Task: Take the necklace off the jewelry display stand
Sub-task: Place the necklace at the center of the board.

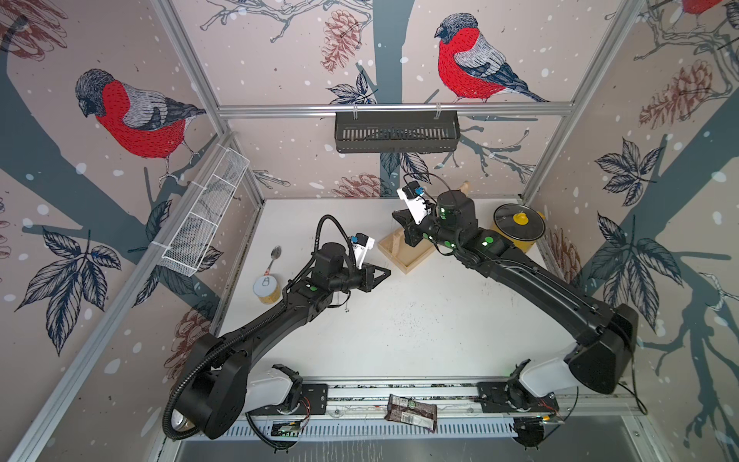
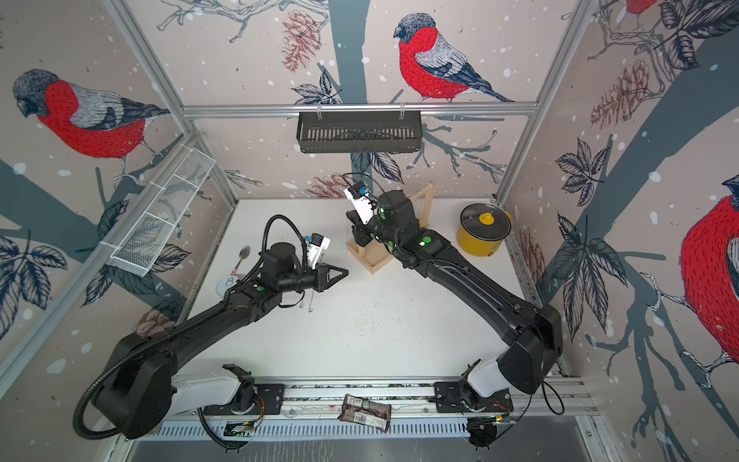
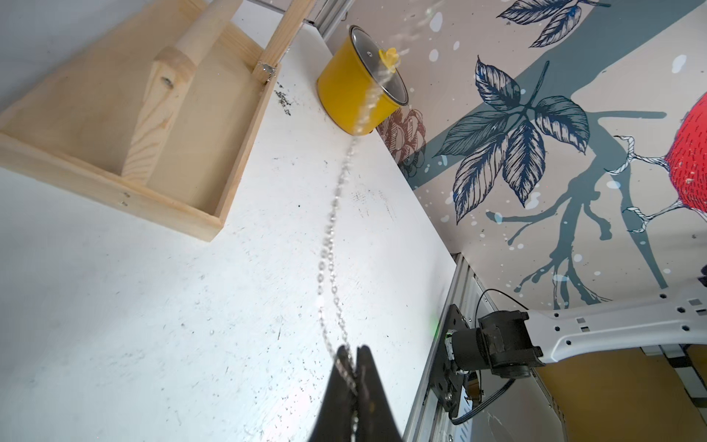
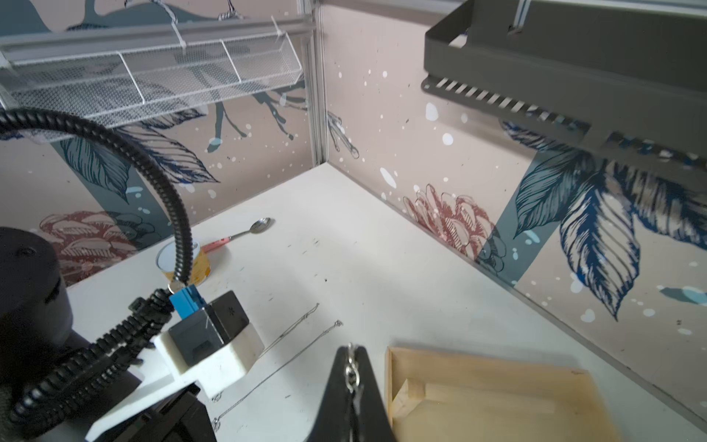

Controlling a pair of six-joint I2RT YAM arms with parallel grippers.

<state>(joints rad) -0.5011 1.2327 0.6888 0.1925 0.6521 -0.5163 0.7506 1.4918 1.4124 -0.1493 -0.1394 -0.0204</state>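
The jewelry display stand is pale wood, with a tray base at the back middle of the table and its crossbar above. The necklace, a silver chain, runs taut through the air from my left gripper, which is shut on it beside the tray. My right gripper is shut on a chain link just off the tray's corner. Thin chains lie on the table under the left gripper.
A yellow pot with a glass lid stands at the back right. A tin can and a spoon lie at the left. A white wire basket and a black basket hang on the walls.
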